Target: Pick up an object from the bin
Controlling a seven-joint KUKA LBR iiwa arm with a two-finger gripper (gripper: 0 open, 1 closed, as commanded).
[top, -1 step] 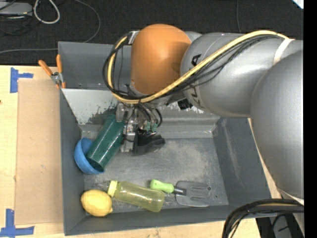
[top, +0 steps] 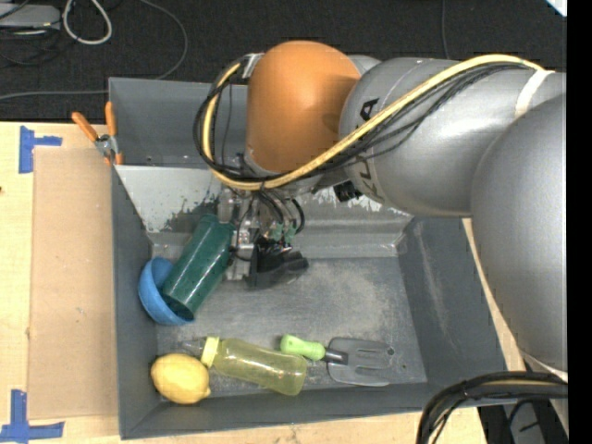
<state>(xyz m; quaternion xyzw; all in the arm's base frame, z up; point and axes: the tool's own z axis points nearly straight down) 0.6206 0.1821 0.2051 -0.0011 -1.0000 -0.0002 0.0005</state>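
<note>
Camera view: we cannot tell whether our claw [top: 263, 252] is clenched; the dark green cup [top: 199, 265] lies tilted just at its nine o'clock, and a glancing closure could roll it away.

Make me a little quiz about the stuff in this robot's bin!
1. True or false: the lemon lies at the lower left of the bin.
2. Which thing lies nearest the gripper? A) dark green cup B) grey spatula C) yellowish bottle
3. Fill in: the cup lies partly over a ____ bowl.
Key: 1 true; 2 A; 3 blue.
</note>
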